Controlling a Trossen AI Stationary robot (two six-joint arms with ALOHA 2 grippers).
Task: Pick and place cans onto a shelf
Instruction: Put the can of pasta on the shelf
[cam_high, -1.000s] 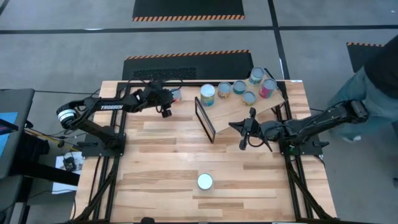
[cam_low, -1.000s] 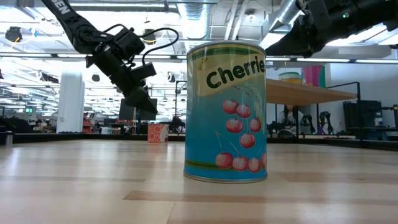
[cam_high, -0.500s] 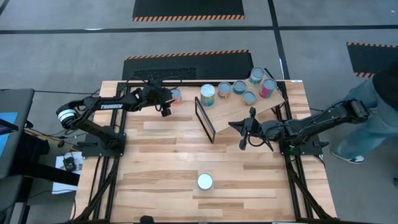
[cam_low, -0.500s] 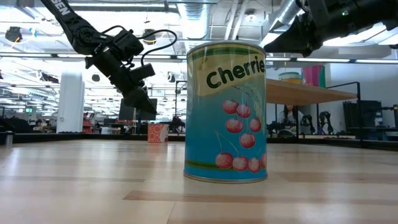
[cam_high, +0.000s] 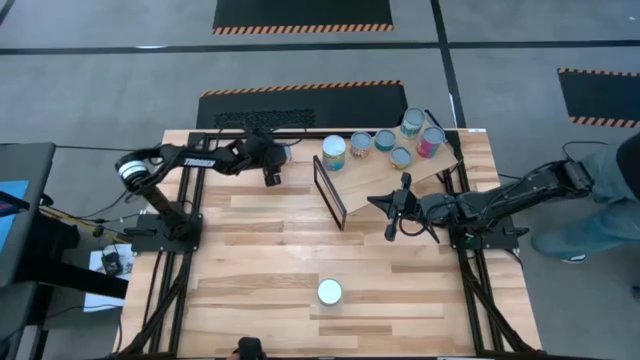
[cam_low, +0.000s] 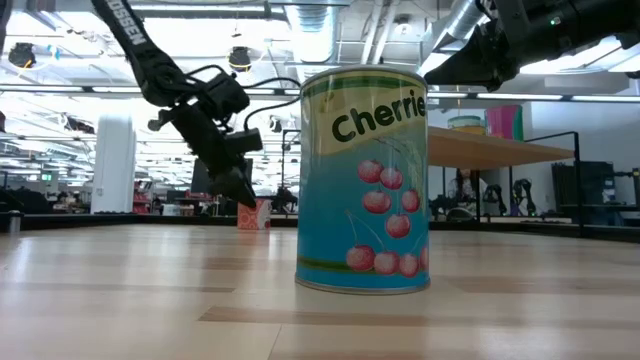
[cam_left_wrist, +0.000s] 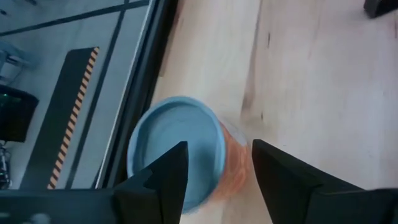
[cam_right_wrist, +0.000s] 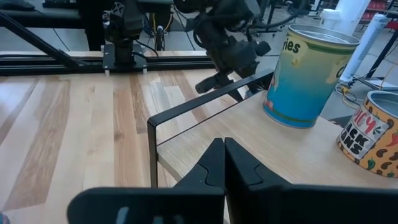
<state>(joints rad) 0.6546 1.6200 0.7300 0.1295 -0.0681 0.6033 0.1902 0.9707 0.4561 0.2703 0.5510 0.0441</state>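
An orange-labelled can with a pale-blue lid (cam_left_wrist: 177, 149) stands on its base at the table's far edge (cam_high: 284, 152), and shows small in the low view (cam_low: 254, 213). My left gripper (cam_left_wrist: 217, 177) is open just above it, fingers astride its near side, touching nothing (cam_low: 243, 190). Several cans (cam_high: 384, 140) stand on the slanted plywood shelf (cam_high: 385, 178). A teal cherries can (cam_low: 363, 180) stands near the table's front (cam_high: 329, 292). My right gripper (cam_high: 391, 222) is shut and empty, above the shelf's near edge (cam_right_wrist: 222, 163).
The shelf's thin black frame (cam_high: 330, 192) stands upright at the shelf's left end. A person's legs (cam_high: 610, 200) show on the floor past the table's right edge. Bare plank tabletop (cam_high: 260, 250) lies between the arms and around the cherries can.
My left gripper has moved down and a little toward the table's right, closing in on the orange can at the far edge. The person on the right has walked along the floor beside the table.
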